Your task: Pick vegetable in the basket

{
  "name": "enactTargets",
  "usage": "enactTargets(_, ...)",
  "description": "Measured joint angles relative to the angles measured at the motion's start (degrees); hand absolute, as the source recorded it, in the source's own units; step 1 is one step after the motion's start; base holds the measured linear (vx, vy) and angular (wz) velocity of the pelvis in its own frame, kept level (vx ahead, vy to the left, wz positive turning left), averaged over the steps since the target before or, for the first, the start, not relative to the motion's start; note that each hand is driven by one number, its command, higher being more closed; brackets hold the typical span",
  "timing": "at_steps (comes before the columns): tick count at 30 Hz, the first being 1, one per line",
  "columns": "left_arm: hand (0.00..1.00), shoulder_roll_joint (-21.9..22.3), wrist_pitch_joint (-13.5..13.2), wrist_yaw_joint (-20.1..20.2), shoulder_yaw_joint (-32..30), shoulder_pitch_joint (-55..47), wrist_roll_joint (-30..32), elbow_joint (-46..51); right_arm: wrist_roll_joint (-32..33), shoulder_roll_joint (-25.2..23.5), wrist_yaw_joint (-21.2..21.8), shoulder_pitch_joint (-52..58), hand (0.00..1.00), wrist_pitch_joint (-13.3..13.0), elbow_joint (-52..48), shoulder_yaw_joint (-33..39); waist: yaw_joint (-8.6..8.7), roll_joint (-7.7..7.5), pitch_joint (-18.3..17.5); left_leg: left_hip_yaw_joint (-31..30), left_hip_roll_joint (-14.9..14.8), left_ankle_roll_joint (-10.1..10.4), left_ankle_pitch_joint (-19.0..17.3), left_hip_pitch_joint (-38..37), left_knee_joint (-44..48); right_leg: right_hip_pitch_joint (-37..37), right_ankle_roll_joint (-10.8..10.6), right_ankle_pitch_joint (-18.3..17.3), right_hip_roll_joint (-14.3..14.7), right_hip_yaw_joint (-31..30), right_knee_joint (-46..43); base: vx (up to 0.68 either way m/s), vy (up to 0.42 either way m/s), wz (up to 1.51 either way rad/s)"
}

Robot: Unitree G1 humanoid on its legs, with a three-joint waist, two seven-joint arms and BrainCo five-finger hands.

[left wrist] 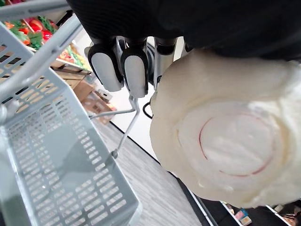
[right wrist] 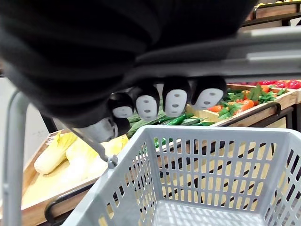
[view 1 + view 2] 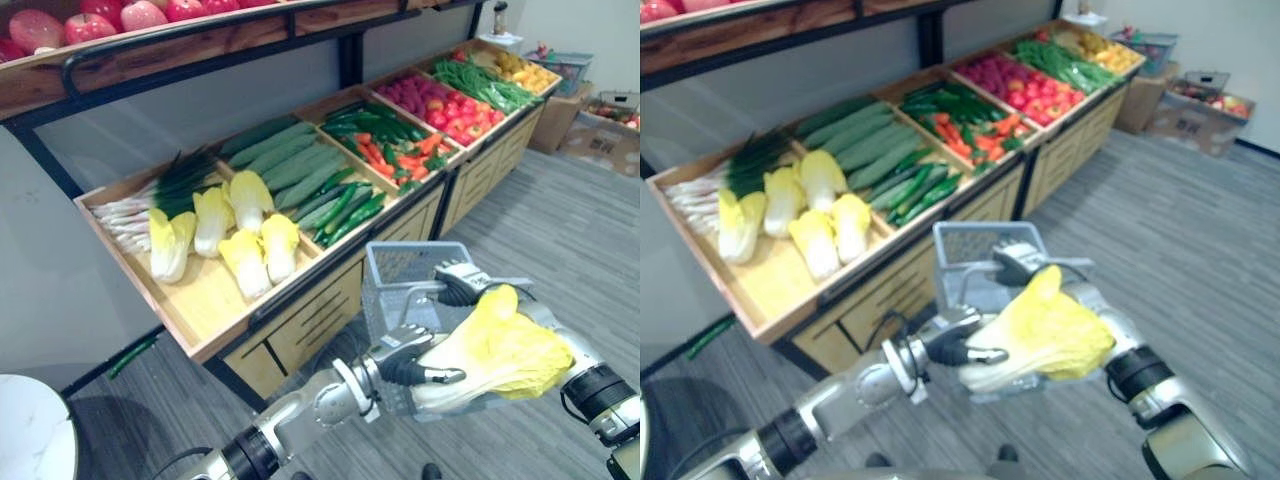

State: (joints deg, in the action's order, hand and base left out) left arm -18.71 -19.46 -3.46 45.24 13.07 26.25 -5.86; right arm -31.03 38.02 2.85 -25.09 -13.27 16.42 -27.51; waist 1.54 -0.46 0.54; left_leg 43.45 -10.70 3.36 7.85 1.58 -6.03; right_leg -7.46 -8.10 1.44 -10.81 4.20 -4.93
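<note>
A napa cabbage with yellow leaves and a white base hangs over the near rim of a grey plastic basket. My left hand reaches in from the lower left, shut on the cabbage's white base, thumb across its near side. My right hand is curled round the basket's metal handle and holds the basket up in front of the shelf. In the right wrist view the basket's inside has nothing in it. The cabbage hides part of my right forearm.
A slanted wooden shelf holds more napa cabbages, scallions, cucumbers, carrots and peppers and red fruit. Apples lie on the upper shelf. Boxes stand far right, and a white round table near left.
</note>
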Motion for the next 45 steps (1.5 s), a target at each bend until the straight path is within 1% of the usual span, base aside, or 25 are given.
enactTargets(7,1.0,1.88,-0.08,-0.2,-0.02,0.0,2.17,-4.73,0.11,-0.9,0.32,-0.55,1.0,0.01,0.01,0.01,0.15,-0.22,0.03,-0.14,-0.17,0.08,-0.06,-0.79,-0.01,0.83,0.01,-0.01,0.28,-0.18,0.32,0.02,-0.008,-0.02)
enactTargets(11,1.0,3.95,0.51,-0.76,-0.19,0.01,4.57,-9.52,0.16,-0.9,1.61,-1.29,1.0,0.01,0.01,0.01,0.21,-0.45,0.12,-0.16,-0.58,0.31,0.11,-0.79,-0.01,0.74,0.04,-0.02,0.77,-0.37,0.39,0.01,-0.01,-0.02)
enactTargets(12,1.0,4.77,1.85,-0.68,-0.55,0.01,6.5,-12.2,0.64,-0.92,2.37,-1.86,1.0,0.01,0.01,0.0,0.29,-0.5,0.14,-0.17,-0.7,0.4,0.18,-0.79,-0.01,0.71,0.05,-0.03,0.92,-0.45,0.47,0.01,-0.018,-0.03)
enactTargets(14,1.0,6.0,2.67,-0.86,-0.95,0.16,7.91,-14.4,0.73,-1.11,3.71,-2.08,1.0,0.06,0.05,-0.54,0.51,-0.62,0.18,-0.21,-0.75,0.45,0.23,-0.77,-0.01,0.71,0.05,-0.04,1.04,-0.59,0.69,0.01,-0.009,-0.02)
enactTargets(16,1.0,7.2,3.45,-1.18,-1.6,0.2,9.29,-16.11,0.73,-1.28,4.14,-2.09,1.0,0.05,0.07,-0.65,0.67,-0.72,0.22,-0.21,-0.74,0.45,0.25,-0.71,-0.01,0.67,0.07,-0.05,1.12,-0.86,0.86,0.01,-0.003,-0.02)
enactTargets(18,1.0,8.64,5.07,-2.49,-3.19,0.68,12.96,-19.61,0.75,-2.09,5.1,-2.11,1.0,0.03,0.07,-0.67,1.4,-0.82,0.23,-0.37,-0.74,0.44,0.28,-0.7,-0.02,0.68,0.1,-0.07,1.53,-1.37,0.94,0.0,0.0,0.0)
enactTargets(19,1.0,9.16,5.3,-2.68,-3.56,1.08,13.56,-20.91,0.78,-2.21,5.34,-2.12,1.0,0.02,0.07,-0.71,1.44,-0.86,0.25,-0.39,-0.75,0.43,0.3,-0.7,-0.02,0.65,0.1,-0.07,1.59,-1.48,1.0,0.02,-0.014,-0.04)
enactTargets(21,1.0,11.37,7.31,-3.35,-6.39,2.45,15.98,-26.15,2.4,-2.33,6.34,-2.62,1.0,-0.05,0.07,-2.31,1.72,-1.01,0.34,-0.43,-0.83,0.44,0.37,-0.66,-0.02,0.56,0.11,-0.06,1.81,-1.76,1.19,0.02,-0.011,-0.05)
enactTargets(22,1.0,11.9,7.72,-3.53,-7.27,2.86,16.67,-27.36,2.41,-2.35,6.48,-2.73,1.0,-0.06,0.07,-2.79,1.76,-1.04,0.36,-0.44,-0.86,0.44,0.37,-0.65,-0.02,0.54,0.11,-0.06,1.86,-1.83,1.24,0.03,-0.012,-0.04)
enactTargets(23,1.0,12.56,8.85,-4.22,-8.19,3.76,17.79,-29.08,2.89,-2.39,6.51,-2.75,1.0,-0.34,0.07,-3.33,1.8,-1.05,0.36,-0.53,-0.87,0.45,0.39,-0.54,-0.04,0.45,0.11,-0.06,1.94,-1.93,1.36,0.03,-0.012,-0.03)
enactTargets(25,1.0,13.5,9.76,-5.21,-9.91,4.67,17.94,-31.04,3.77,-2.4,6.78,-3.29,1.0,-1.31,-0.03,-3.45,2.31,-1.05,0.36,-0.78,-0.82,0.32,0.48,0.01,-0.04,-0.13,0.13,-0.05,2.01,-2.18,1.42,0.04,-0.012,-0.01)
enactTargets(27,1.0,14.52,11.2,-5.23,-11.15,5.28,17.94,-33.27,6.29,-2.41,8.12,-4.6,1.0,-1.38,-0.41,-3.66,2.92,-1.16,0.42,-1.17,-0.77,-0.05,0.8,0.32,-0.06,-0.43,0.26,0.06,2.15,-2.51,1.65,0.05,-0.009,-0.04)
enactTargets(28,1.0,14.77,11.44,-5.21,-11.5,5.26,17.94,-33.92,6.89,-2.4,8.22,-4.7,1.0,-1.38,-0.72,-3.69,2.99,-1.19,0.42,-1.2,-0.76,-0.06,0.81,0.25,-0.06,-0.39,0.32,0.1,2.25,-2.69,1.71,0.06,-0.006,-0.1)
enactTargets(30,1.0,15.29,13.57,-5.2,-13.06,5.27,17.94,-35.93,9.02,-2.26,8.65,-4.76,1.0,-1.53,-3.12,-3.69,3.16,-1.23,0.45,-1.4,-0.88,0.0,0.96,0.21,-0.05,-0.55,0.74,0.45,2.75,-3.21,1.92,0.06,-0.011,-0.11)
enactTargets(31,1.0,15.35,14.0,-5.19,-13.66,5.27,17.93,-36.22,9.09,-2.08,8.94,-4.76,1.0,-1.72,-3.59,-3.79,3.15,-1.22,0.45,-1.59,-0.96,0.03,1.0,0.21,-0.05,-0.59,0.79,0.48,2.86,-3.3,2.0,0.07,-0.036,-0.1)
enactTargets(32,0.0,15.75,14.86,-5.23,-14.78,5.34,17.93,-36.35,9.22,-1.68,9.09,-4.75,1.0,-1.86,-4.2,-4.41,3.14,-1.21,0.45,-1.84,-1.06,0.15,1.08,0.21,-0.05,-0.61,0.84,0.51,3.0,-3.39,2.1,0.06,-0.036,-0.07)
enactTargets(36,0.0,16.56,17.16,-5.38,-18.14,6.01,17.93,-37.41,11.24,-0.79,10.26,-4.78,1.0,-2.01,-5.47,-4.52,3.29,-1.2,0.45,-4.05,-1.17,0.23,1.11,0.2,-0.06,-0.73,0.87,0.53,3.16,-3.79,2.11,0.05,-0.035,-0.04)
enactTargets(45,0.0,16.76,17.64,-5.41,-18.76,6.01,17.9,-37.41,11.29,0.07,10.95,-3.79,1.0,-1.91,-5.46,-4.51,3.17,-1.06,0.69,-5.21,-1.26,0.43,1.05,0.35,-0.07,-0.88,0.85,0.5,3.22,-3.83,1.85,0.0,0.0,0.0)
